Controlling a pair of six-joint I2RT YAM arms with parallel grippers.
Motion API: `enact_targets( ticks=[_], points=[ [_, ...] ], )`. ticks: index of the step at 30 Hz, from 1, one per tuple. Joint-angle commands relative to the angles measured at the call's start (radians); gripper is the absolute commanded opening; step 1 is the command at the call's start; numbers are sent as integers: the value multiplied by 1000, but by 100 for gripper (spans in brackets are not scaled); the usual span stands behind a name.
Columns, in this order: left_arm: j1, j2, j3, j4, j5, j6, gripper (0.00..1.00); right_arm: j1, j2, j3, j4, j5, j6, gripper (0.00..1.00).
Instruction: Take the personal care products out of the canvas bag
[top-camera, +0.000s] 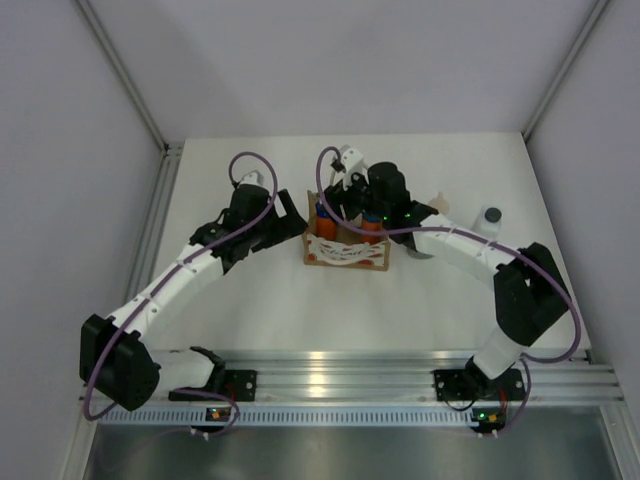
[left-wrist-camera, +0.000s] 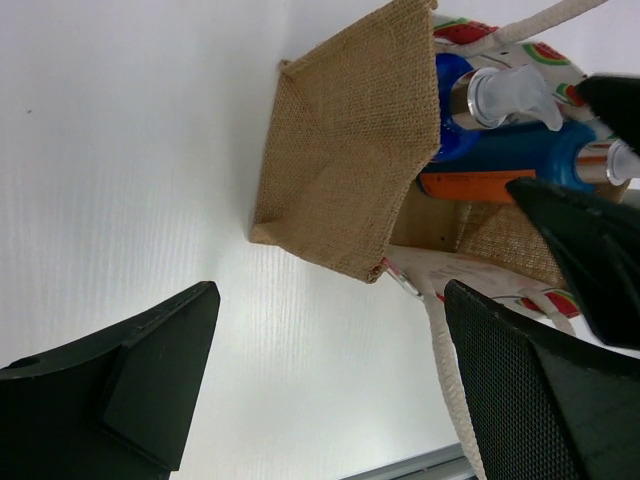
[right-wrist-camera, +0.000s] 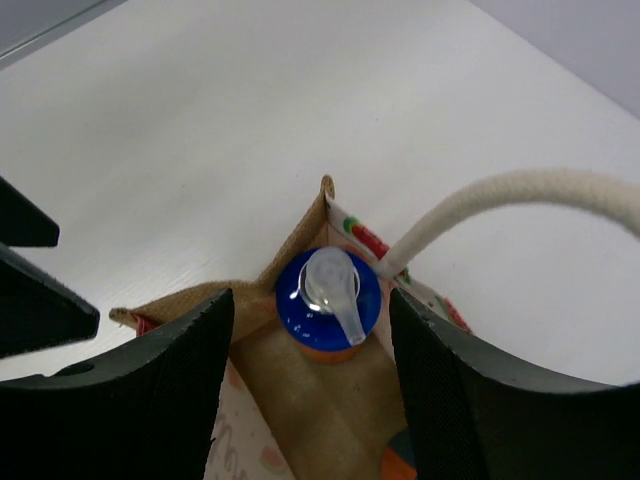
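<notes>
Steadiness matters: left gripper (left-wrist-camera: 330, 295) hangs wide open just beside the bag (left-wrist-camera: 345, 150), holding nothing (well placed, I judge, to brace it). Farther in, right gripper (right-wrist-camera: 310, 300) straddles the blue-capped bottle (right-wrist-camera: 330, 300) standing in the bag's corner; its fingers (right-wrist-camera: 170, 400) sit narrow, not yet clamping the cap. Centre them, squeeze, lift straight up past the handle (right-wrist-camera: 500, 195).

One canvas bag (top-camera: 345, 258), two orange bottles (top-camera: 325, 222), one white bottle (top-camera: 490, 217), possibly more.
</notes>
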Motion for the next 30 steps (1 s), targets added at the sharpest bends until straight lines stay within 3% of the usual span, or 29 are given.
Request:
enact_targets(
  ticks=[1, 17, 30],
  points=[
    [-4, -27, -20, 38, -15, 12, 98, 3, 48, 120, -20, -34, -101, 62],
    [-5, -45, -24, 36, -12, 34, 98, -17, 125, 217, -216, -74, -196, 69],
    [-5, -71, -23, 35, -15, 58, 98, -27, 237, 279, -223, -73, -222, 69]
  ],
)
